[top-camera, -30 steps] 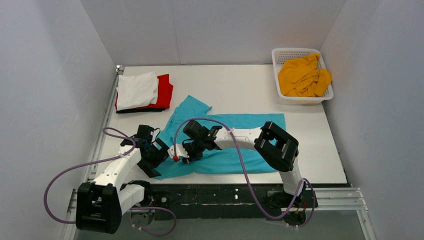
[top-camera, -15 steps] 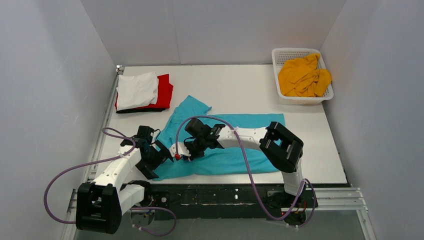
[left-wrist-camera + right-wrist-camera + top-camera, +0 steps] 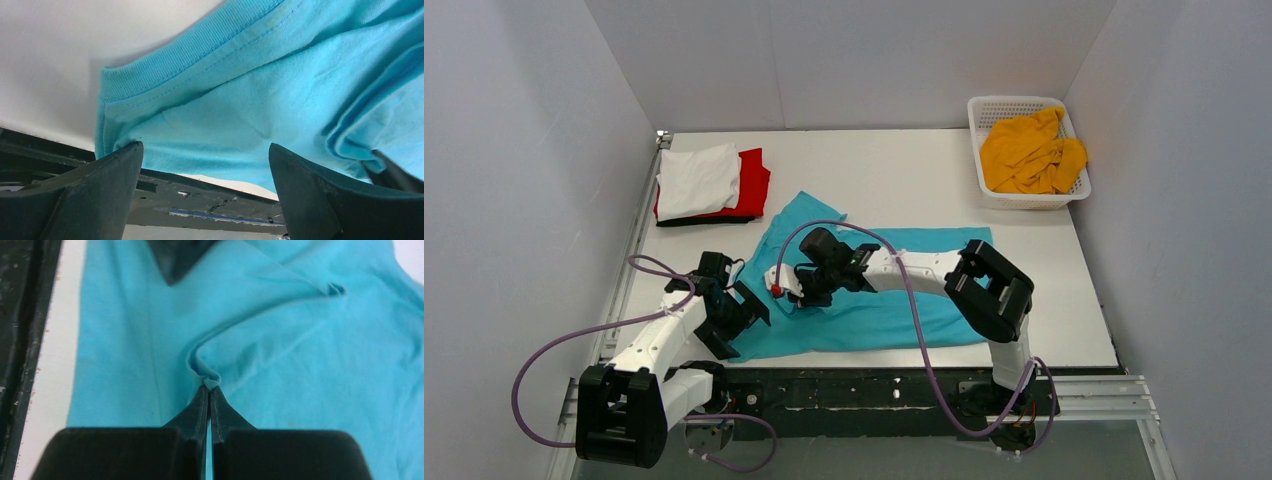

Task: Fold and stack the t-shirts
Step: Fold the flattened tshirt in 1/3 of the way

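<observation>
The turquoise t-shirt [image 3: 894, 300] lies spread across the near middle of the table. My right gripper [image 3: 792, 287] is over its left part, shut on a small pinched fold of the turquoise cloth [image 3: 210, 381]. At the shirt's near left corner my left gripper [image 3: 742, 322] stands open, its fingers [image 3: 107, 185] wide apart with the shirt's hem [image 3: 165, 85] just beyond them. A folded stack sits at the far left: white t-shirt [image 3: 696, 178] on red [image 3: 756, 183] on black [image 3: 692, 221]. The mustard-yellow t-shirt [image 3: 1029, 152] lies crumpled in the basket.
A white lattice basket [image 3: 1016, 102] stands at the far right corner. The black rail of the table's near edge [image 3: 200, 200] runs right under my left gripper. White walls close in the table on three sides.
My right gripper has shut on a fold of the turquoise shirt and drawn it a little away from the near edge. The left arm has barely moved.
</observation>
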Available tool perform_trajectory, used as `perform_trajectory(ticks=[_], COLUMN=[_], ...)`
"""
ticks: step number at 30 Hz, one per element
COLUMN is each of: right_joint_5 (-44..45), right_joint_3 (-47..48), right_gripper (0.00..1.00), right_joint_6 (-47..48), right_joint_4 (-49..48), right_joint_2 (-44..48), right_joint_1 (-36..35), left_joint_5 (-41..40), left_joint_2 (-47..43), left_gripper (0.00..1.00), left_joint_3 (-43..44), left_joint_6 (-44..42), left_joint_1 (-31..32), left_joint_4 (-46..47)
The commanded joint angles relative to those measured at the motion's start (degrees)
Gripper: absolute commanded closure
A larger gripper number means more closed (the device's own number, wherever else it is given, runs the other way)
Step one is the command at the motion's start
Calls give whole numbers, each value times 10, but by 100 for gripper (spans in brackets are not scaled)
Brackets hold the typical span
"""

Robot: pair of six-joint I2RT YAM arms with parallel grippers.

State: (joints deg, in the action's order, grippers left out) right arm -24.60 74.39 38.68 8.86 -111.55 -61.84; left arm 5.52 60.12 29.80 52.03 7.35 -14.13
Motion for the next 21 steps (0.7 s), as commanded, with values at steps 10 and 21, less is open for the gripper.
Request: perform_trajectory(ticks=[10,21], right_joint_5=[46,159], right_joint_3=[-70,-122], right_gripper=[99,94], right_joint_6=[-192,-386], right_joint_4=[-99,-166], right_joint_2=[59,69], right_joint_1=[58,65], left_joint_5=[-18,-19], left_joint_2=[-5,-7], left_gripper=[2,2], left_joint_3=[6,11], left_joint_6=[-12,-17], left_joint_1=[1,1], left_joint_4=[-89,-99])
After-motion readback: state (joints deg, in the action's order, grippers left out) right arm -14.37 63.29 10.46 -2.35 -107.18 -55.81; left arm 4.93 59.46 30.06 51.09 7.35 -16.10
